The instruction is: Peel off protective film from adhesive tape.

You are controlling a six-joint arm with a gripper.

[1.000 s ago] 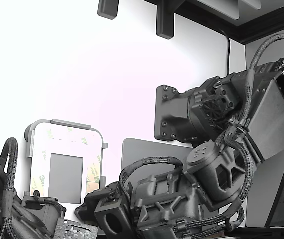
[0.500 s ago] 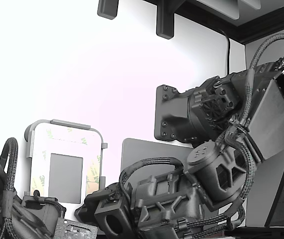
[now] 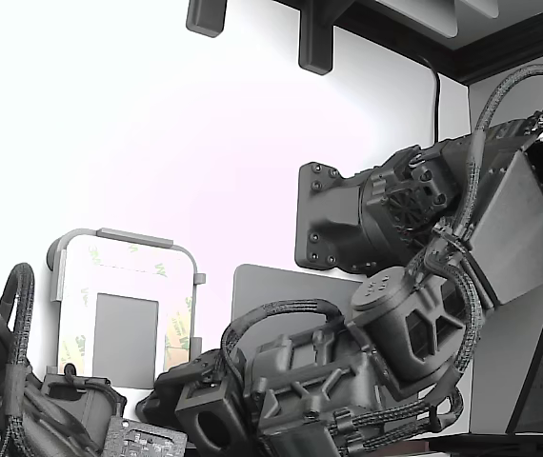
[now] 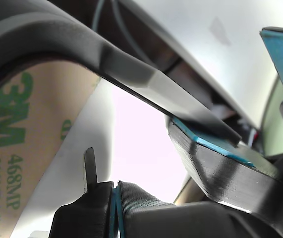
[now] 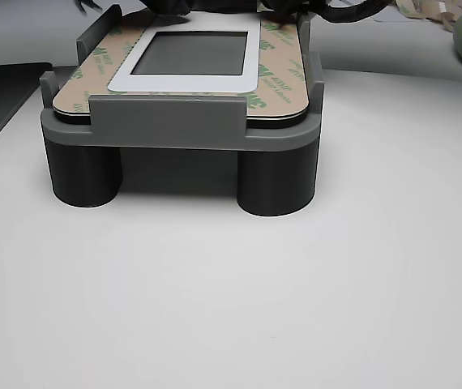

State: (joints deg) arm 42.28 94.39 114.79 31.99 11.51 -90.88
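The adhesive tape edges a white panel (image 5: 184,84) with a grey square centre, held in a grey frame (image 5: 166,121). Tan protective film (image 5: 283,50) with green 3M print still lies flat along the panel's edges; it also shows close up in the wrist view as the film (image 4: 17,148). My gripper (image 3: 171,383) sits at the panel's near right corner in the exterior view, mostly hidden by the arm. In the wrist view two black parts (image 4: 115,210) press together along a blue seam, while a blue-padded finger (image 4: 208,146) stands apart from another blue pad (image 4: 282,49). I cannot tell whether anything is held.
A second cable-wrapped arm (image 3: 5,381) sits at the exterior view's lower left. A dark grey mat (image 3: 271,286) lies behind my arm. A black mount (image 3: 324,219) stands on the white table. Loose strips (image 5: 425,10) lie at the far right in the other view.
My arm has sunk a little and shifted slightly towards the exterior view's left, closer to the panel's corner. The panel and film have not moved.
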